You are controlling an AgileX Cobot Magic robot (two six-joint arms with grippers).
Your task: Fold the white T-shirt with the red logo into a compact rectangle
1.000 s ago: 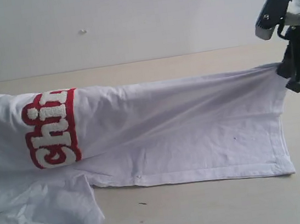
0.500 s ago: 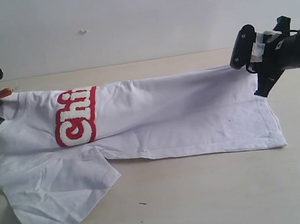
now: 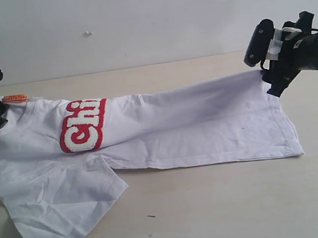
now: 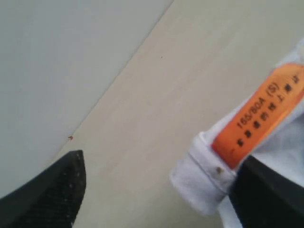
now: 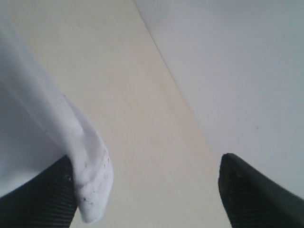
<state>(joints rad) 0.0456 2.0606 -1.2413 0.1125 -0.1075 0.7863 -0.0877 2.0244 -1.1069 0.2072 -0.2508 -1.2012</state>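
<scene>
white T-shirt (image 3: 178, 128) lengthwise side to side, collar (image 3: 26, 107) left, hem (image 3: 290, 128) right

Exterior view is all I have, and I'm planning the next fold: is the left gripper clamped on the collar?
Observer: No. The left gripper has its jaws wide apart; the collar of the white T-shirt only rests against one finger.
Operator: And the right gripper?
Observer: Open too. The hem corner drapes over one finger, and the other finger stands clear of the cloth.
Operator: Can you read the neck tag?
Observer: Yes. It is orange and reads 165/80A (S).
</scene>
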